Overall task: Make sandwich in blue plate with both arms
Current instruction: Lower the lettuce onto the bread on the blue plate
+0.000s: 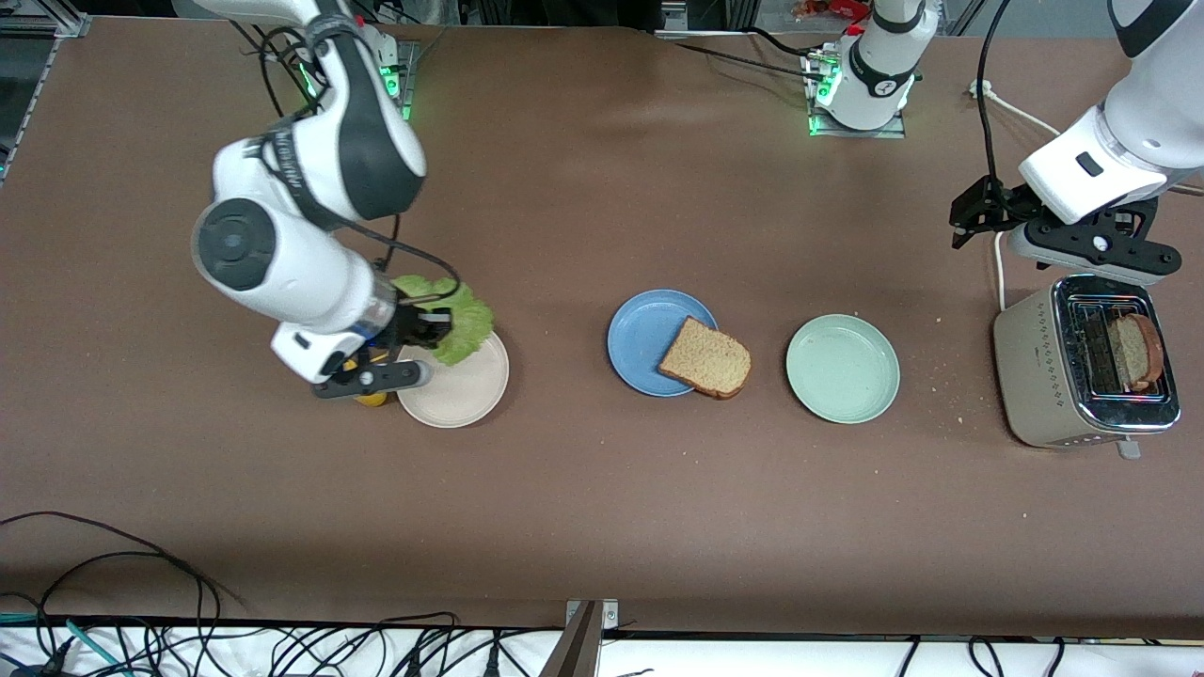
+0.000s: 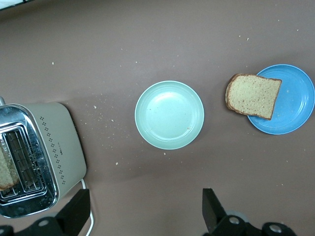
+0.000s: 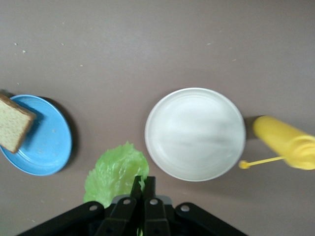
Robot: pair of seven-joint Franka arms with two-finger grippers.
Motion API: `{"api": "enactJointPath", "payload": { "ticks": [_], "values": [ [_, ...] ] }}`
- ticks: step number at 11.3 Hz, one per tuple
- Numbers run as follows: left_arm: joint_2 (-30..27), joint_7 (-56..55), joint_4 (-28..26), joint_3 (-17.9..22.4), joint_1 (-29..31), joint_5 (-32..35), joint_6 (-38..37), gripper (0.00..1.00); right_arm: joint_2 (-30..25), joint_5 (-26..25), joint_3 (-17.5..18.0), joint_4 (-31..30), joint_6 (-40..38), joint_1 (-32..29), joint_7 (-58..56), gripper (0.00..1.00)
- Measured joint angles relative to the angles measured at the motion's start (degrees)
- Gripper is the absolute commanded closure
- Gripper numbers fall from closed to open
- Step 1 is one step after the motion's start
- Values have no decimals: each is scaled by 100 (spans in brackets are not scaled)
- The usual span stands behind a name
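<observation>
My right gripper is shut on a ruffled green lettuce leaf, which hangs over the edge of the cream-white plate. The blue plate lies at the table's middle. One brown bread slice rests on it, overhanging the rim toward the left arm's end. A second slice stands in the toaster. Over the toaster, my left gripper is open and holds nothing.
A pale green plate lies between the blue plate and the toaster. A yellow squeeze bottle lies beside the cream-white plate, toward the right arm's end. The toaster's white cord runs up the table. Crumbs are scattered near the toaster.
</observation>
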Motion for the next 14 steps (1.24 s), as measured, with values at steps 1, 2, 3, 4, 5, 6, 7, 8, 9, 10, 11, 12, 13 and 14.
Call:
{"api": "enactJointPath", "payload": {
  "ticks": [1,2,3,4,5,6,7,8,9,10,11,12,13,14],
  "values": [
    [0,0,1,0,0,0,0,0,167,112,-13,185,1,163,425,100],
    [0,0,1,1,0,0,0,0,357,241,-42,395,7,343,884,100],
    [0,1,1,3,2,0,-1,0,583,344,-91,633,20,554,1386,100],
    [0,4,1,9,3,0,-1,0,821,427,-133,875,65,762,1867,100],
    [0,7,1,17,4,0,-1,0,1053,509,-149,1097,150,947,2347,100],
    [1,8,1,32,4,0,-2,0,1248,640,-151,1252,348,1104,2815,100],
    [5,14,1,49,7,0,-2,0,1421,819,-150,1344,639,1242,3263,100],
    [12,20,1,56,18,0,-2,0,1549,961,-149,1386,892,1341,3587,100],
    [18,26,1,59,25,0,-2,0,1679,1053,-148,1422,1163,1434,3868,100],
    [21,28,1,62,27,0,-3,0,1823,1100,-147,1477,1435,1527,4159,100],
    [24,32,1,65,28,0,-4,0,1975,1114,-145,1548,1694,1626,4484,100],
    [26,32,1,71,31,0,-4,0,2114,1121,-144,1607,1963,1725,4808,100],
    [27,33,1,77,35,0,-4,0,2215,1123,-142,1652,2197,1821,5059,100],
    [29,35,1,78,44,0,-4,0,2276,1124,-142,1686,2359,1909,5262,100]
  ]
}}
